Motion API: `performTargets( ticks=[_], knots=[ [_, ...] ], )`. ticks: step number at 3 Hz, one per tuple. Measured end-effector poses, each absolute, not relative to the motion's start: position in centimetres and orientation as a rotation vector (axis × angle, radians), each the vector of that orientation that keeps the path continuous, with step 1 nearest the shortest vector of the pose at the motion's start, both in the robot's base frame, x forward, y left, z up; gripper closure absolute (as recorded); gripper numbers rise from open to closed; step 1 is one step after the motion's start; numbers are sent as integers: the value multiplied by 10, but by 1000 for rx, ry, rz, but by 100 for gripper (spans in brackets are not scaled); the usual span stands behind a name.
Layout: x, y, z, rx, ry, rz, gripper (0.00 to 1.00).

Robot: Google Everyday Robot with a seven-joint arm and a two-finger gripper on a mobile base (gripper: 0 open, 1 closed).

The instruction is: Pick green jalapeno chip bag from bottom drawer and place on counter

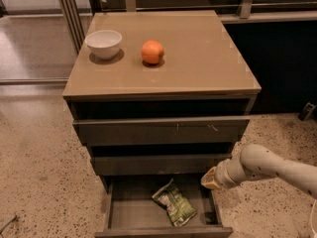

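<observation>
The green jalapeno chip bag (174, 204) lies crumpled in the open bottom drawer (163, 230), right of its middle. The arm reaches in from the right, and my gripper (210, 179) is at the drawer's right wall, just above and to the right of the bag and not touching it. The counter (198, 58) is the tan top of the cabinet above the three drawers.
A white bowl (104, 42) and an orange fruit (152, 52) stand on the left half of the counter. The two upper drawers (161, 130) are slightly pulled out above the bottom one. Metal rails run behind the cabinet. Speckled floor surrounds it.
</observation>
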State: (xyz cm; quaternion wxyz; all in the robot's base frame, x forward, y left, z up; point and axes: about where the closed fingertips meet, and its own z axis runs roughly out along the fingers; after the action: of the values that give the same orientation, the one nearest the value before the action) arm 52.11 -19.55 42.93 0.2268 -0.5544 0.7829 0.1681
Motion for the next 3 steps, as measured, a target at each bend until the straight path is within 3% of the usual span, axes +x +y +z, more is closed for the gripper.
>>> performTargets(
  ticks=[1,3],
  knots=[
    [520,-195,429,-1529,2158,465,100],
    [521,-176,341,-1516,2057,526,100]
  ],
)
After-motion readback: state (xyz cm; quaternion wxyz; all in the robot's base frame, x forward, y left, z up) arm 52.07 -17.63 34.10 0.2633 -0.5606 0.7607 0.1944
